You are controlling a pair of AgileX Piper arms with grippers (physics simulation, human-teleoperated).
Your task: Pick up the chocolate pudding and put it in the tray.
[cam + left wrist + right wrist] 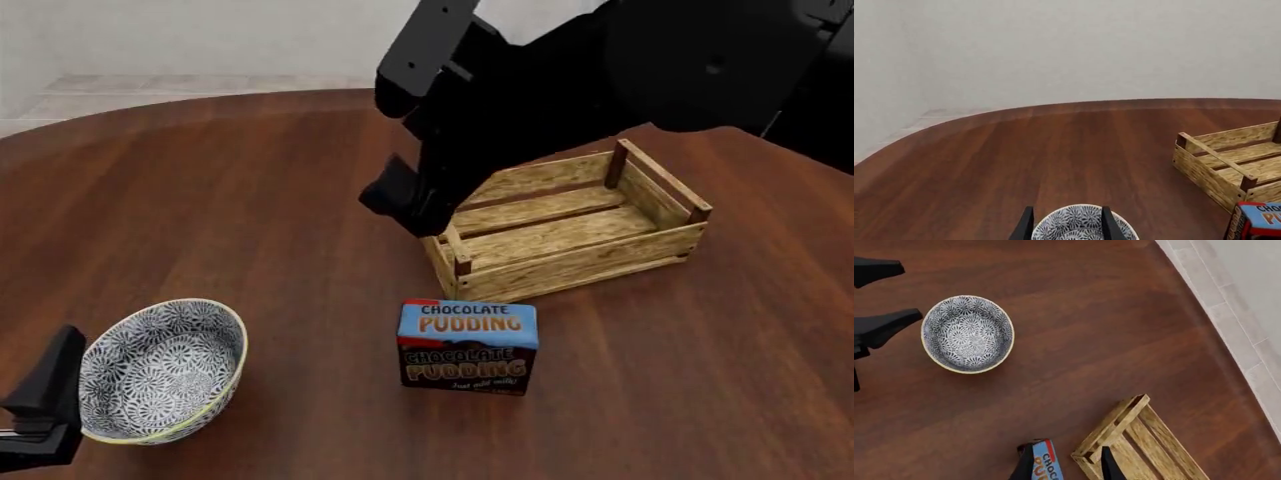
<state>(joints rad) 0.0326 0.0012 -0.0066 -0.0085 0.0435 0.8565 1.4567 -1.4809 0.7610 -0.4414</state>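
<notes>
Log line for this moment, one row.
pudding: on table, ungrasped | tray: empty | right gripper: open, above | left gripper: open, at bowl

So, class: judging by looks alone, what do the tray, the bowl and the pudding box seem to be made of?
Tray: unfinished light wood, visible grain and slats.
Bowl: probably glazed ceramic, blue-grey printed pattern, pale rim.
Chocolate pudding box: likely printed cardboard, flat lettered faces.

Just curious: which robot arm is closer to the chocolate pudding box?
Right. Its end effector hangs above the table just behind the chocolate pudding, beside the tray; the left end effector sits by the bowl.

rough wooden tray (566, 230), smooth wood table (240, 200)
</notes>
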